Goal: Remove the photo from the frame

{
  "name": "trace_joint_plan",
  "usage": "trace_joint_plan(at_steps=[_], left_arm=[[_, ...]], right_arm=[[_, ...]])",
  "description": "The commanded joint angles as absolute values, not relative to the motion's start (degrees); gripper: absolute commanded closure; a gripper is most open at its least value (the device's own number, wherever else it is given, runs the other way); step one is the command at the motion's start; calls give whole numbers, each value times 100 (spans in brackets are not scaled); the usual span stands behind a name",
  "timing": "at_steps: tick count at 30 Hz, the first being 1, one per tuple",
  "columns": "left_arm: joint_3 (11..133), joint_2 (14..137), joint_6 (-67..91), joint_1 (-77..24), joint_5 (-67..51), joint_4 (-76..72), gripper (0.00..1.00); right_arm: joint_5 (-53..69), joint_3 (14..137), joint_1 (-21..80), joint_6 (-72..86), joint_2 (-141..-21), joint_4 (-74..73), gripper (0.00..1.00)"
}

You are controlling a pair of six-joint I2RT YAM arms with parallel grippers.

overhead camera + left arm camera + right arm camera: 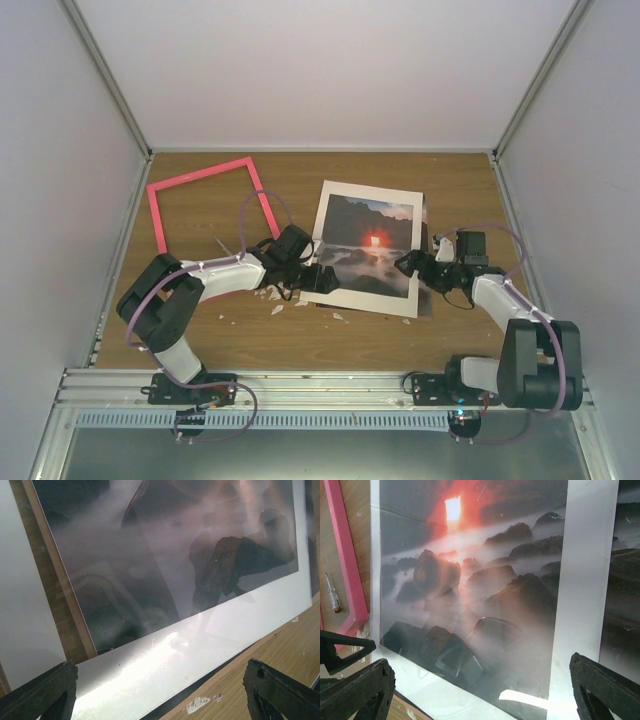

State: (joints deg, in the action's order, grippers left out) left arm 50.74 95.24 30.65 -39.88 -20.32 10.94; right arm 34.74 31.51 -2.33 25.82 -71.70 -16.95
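The pink-red frame [205, 205] lies empty at the far left of the table; a corner of it shows in the right wrist view [345, 555]. The photo [365, 240] lies apart from it at the centre, under a white mat border [362, 298] with a glossy, reflecting surface. In the right wrist view a dark strip of print [626, 580] sticks out past the mat's right border [580, 580]. My left gripper [322, 278] is open and empty at the mat's near-left edge [160, 670]. My right gripper [408, 264] is open and empty over the mat's right edge.
A small screwdriver [224, 245] lies by the frame's near corner and also shows in the right wrist view [332, 593]. White scraps [275, 300] lie on the wood by the left gripper. Grey walls enclose the table on three sides.
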Motion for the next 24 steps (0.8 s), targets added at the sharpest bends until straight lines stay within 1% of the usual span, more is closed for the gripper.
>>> trace_joint_plan(at_steps=[1,5,8,17,19,24], left_arm=[[5291,9516,3070,-4034,-1928,1006,9],[5270,9253,3024,-4034,-1477,1423,9],[5151,9114,3036,-4034,-1321,1614,8],[4519,8621,3336,-4034,-1349,1847,8],[4433,8553,3360,-4034,-1434,1947,8],[4243,8352,3381,-4076,-2102,1945,8]], right_arm=[[3318,3147,-277,2550,-7190,-1744,4],[2777,3242,-280,2336,-7120,-2141,4],[2841,3222,-259,2285,-7120,-2172,4],[3030,3155,-91,2347,-7216,-2026,4],[3031,3155,-72,2351,-7211,-2022,4],[3015,3185,-46,2351,-7245,-2005,4]])
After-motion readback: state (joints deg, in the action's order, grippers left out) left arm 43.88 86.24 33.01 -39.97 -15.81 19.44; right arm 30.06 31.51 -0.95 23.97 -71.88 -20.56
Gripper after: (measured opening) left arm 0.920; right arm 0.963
